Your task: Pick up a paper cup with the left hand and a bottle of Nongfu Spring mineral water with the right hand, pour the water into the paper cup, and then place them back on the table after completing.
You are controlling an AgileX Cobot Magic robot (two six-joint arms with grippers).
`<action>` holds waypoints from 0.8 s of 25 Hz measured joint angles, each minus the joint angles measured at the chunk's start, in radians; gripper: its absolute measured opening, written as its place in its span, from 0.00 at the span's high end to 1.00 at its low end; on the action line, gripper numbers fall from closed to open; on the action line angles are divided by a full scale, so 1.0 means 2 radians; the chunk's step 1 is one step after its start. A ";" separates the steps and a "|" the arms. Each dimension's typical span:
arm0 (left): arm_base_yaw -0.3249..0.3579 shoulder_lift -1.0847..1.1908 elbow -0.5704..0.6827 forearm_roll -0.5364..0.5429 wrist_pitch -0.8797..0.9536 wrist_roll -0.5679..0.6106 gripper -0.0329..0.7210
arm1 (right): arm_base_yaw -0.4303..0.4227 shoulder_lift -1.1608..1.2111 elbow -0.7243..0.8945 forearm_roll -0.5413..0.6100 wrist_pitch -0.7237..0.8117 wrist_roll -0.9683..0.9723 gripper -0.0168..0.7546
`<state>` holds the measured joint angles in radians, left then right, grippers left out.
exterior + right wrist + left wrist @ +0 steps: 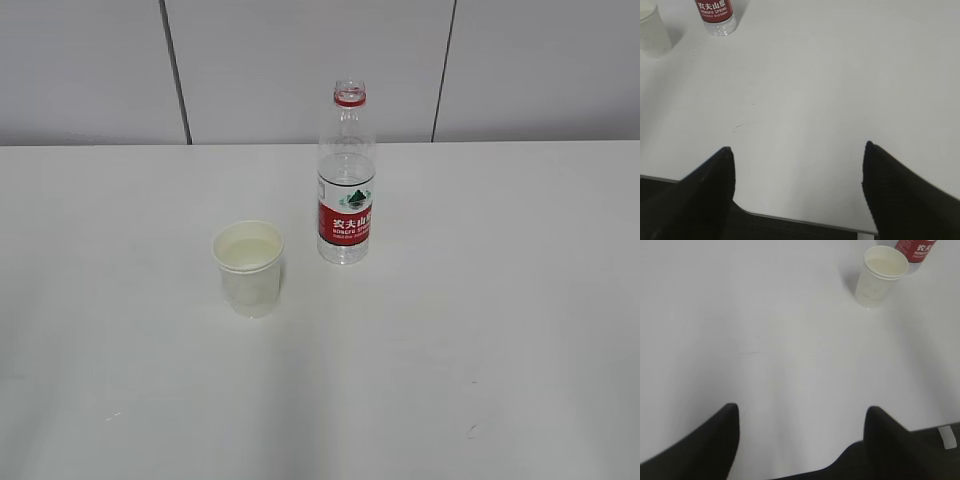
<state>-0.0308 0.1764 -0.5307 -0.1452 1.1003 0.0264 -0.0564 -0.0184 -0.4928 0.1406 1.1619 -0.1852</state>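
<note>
A white paper cup (249,268) stands upright on the white table (480,330), with clear water low inside it. The uncapped Nongfu Spring bottle (346,178), clear with a red label, stands upright just right of and behind the cup. Neither arm shows in the exterior view. My left gripper (801,410) is open and empty near the table's front edge; the cup (879,276) and the bottle's label (915,250) are far ahead at upper right. My right gripper (797,147) is open and empty over the front edge; the bottle (716,16) and cup (652,32) are at upper left.
The table's front edge (805,220) shows below my right gripper, with dark floor beneath. A grey panelled wall (300,70) stands behind the table. Faint scuff marks (742,126) lie on the tabletop.
</note>
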 joint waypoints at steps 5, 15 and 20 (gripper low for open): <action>0.000 0.000 0.000 0.002 0.000 -0.003 0.32 | 0.000 0.000 0.000 0.000 0.000 0.000 0.22; 0.000 0.000 0.000 0.003 0.000 -0.003 0.32 | 0.000 0.000 0.000 0.000 0.000 0.001 0.22; 0.000 0.000 0.000 0.003 0.000 -0.003 0.32 | 0.000 0.000 0.000 0.000 0.000 0.001 0.22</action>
<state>-0.0308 0.1764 -0.5307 -0.1393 1.0998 0.0198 -0.0564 -0.0184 -0.4928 0.1400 1.1619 -0.1829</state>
